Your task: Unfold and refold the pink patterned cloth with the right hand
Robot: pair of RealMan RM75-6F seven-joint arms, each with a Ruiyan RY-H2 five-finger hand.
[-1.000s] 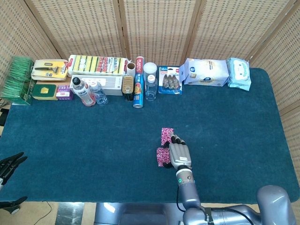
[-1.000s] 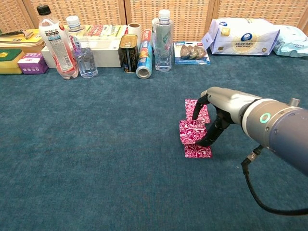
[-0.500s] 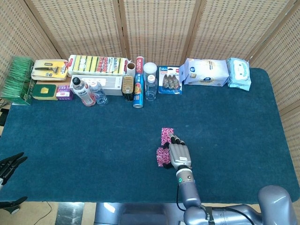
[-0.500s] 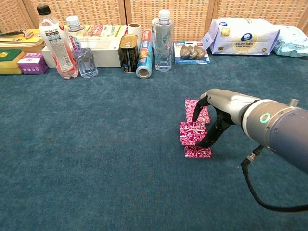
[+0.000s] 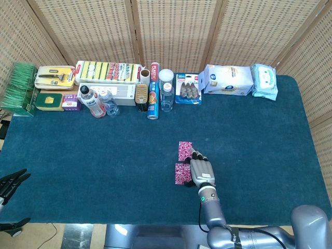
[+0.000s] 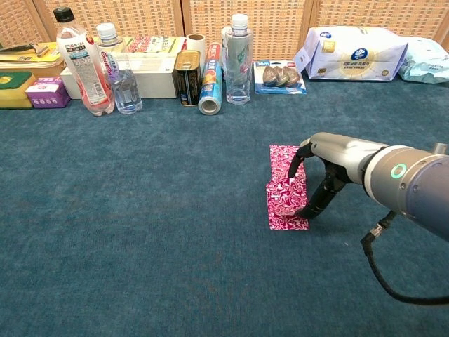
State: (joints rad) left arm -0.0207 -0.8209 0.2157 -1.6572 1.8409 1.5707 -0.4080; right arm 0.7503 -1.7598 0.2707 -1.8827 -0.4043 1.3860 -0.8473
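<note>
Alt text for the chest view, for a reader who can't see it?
The robot's right hand rests its fingertips on the right edges of two pink patterned cloths lying on a dark teal tabletop. Bottles, a can, boxes and wipe packs line the far edge before a wicker screen.

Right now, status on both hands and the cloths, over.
Right hand fingertips down on the pink patterned cloths' right edges. Two separate cloths lying on the blue table, one in front of the other. Left hand off the table's corner, idle. Nothing near the cloths.
</note>
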